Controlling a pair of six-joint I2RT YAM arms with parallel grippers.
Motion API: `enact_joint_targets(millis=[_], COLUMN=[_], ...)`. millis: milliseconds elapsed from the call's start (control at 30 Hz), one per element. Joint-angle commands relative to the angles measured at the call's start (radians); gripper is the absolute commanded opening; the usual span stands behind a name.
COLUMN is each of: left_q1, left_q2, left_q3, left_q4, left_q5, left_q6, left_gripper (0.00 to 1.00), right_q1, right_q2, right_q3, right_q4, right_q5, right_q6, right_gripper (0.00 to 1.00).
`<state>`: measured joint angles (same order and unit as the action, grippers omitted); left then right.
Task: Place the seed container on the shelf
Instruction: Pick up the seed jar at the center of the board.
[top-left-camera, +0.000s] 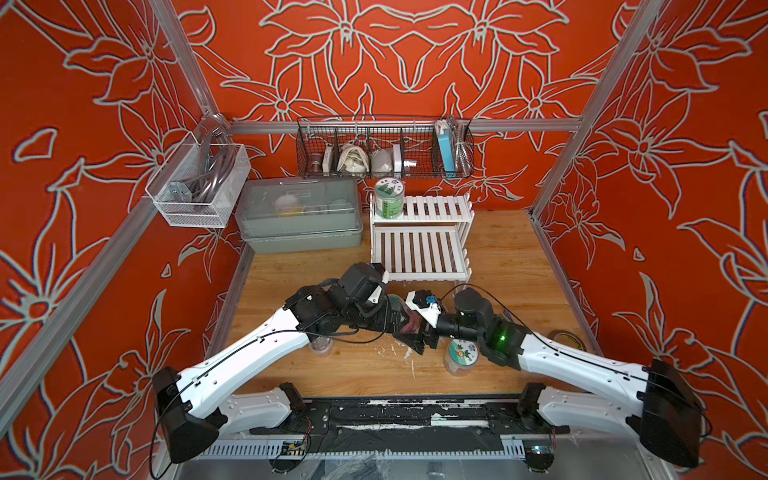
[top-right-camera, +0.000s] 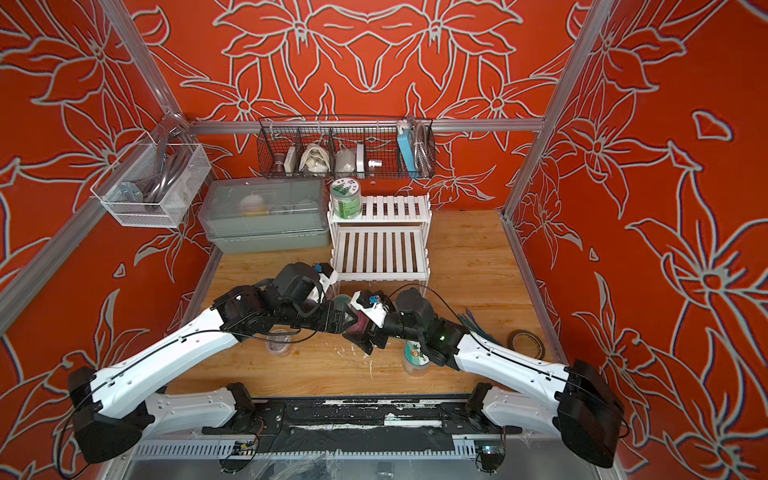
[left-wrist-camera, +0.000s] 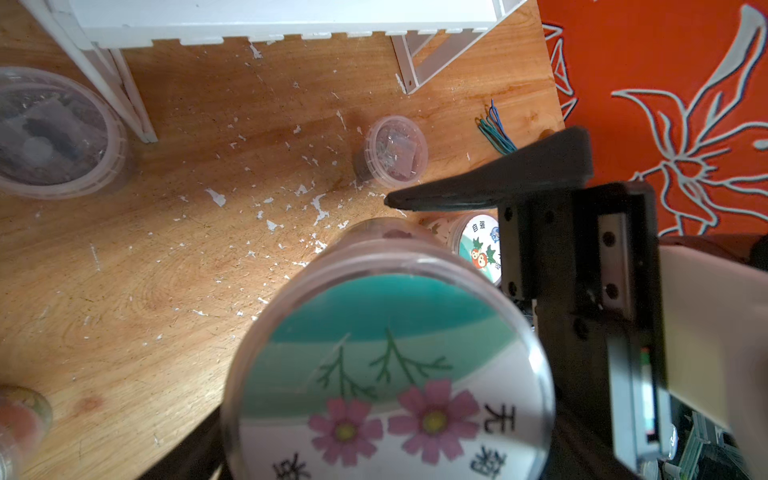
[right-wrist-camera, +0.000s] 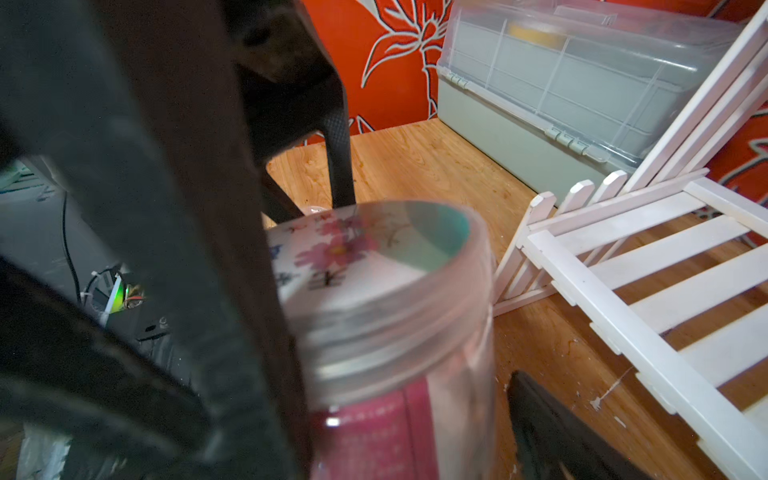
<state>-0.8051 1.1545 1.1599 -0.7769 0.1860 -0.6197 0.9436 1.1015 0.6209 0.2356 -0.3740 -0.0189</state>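
Observation:
The seed container (top-left-camera: 409, 323) is a clear jar with a pink label and a flower-printed lid (left-wrist-camera: 386, 374). It hangs above the table's middle, just in front of the shelf (top-left-camera: 419, 249). My left gripper (top-left-camera: 397, 322) is shut on it near the lid, which fills the left wrist view. My right gripper (top-left-camera: 420, 337) stands open round the jar's body from the opposite side. In the right wrist view one of its fingers (right-wrist-camera: 552, 428) shows a gap to the jar (right-wrist-camera: 399, 332). The white two-tier shelf (top-right-camera: 380, 249) stands at the back of the table.
A green-labelled jar (top-left-camera: 389, 198) stands on the shelf's top tier at the left. On the table are a cartoon-lidded jar (top-left-camera: 461, 355), a small clear tub (top-left-camera: 320, 345) and a tape roll (top-left-camera: 567, 338). A grey lidded box (top-left-camera: 299, 216) sits left of the shelf.

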Motion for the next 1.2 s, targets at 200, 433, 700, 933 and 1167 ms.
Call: enact_joint_targets(millis=[200, 433, 700, 933, 1167], left_q1=[0.003, 0.003, 0.002, 0.002, 0.014], left_q2=[0.008, 0.014, 0.019, 0.019, -0.035], left_q3=[-0.005, -0.005, -0.002, -0.002, 0.0], left_q4=[0.051, 0.058, 0.057, 0.056, 0.043], left_q5=[0.04, 0.056, 0.067, 0.067, -0.011], left_q6=[-0.004, -0.012, -0.018, -0.014, 0.0], left_gripper=[0.75, 0.74, 0.74, 0.77, 0.99], right_q1=[0.008, 0.007, 0.007, 0.007, 0.006], right_q2=[0.038, 0.008, 0.009, 0.009, -0.019], right_q3=[0.007, -0.018, -0.026, -0.025, -0.041], right_q4=[0.088, 0.114, 0.115, 0.112, 0.114], right_q5=[-0.032, -0.024, -0.05, -0.072, -0.066], right_q6=[0.041, 0.032, 0.025, 0.016, 0.018], right_gripper=[1.0, 0.99, 0.89, 0.72, 0.66])
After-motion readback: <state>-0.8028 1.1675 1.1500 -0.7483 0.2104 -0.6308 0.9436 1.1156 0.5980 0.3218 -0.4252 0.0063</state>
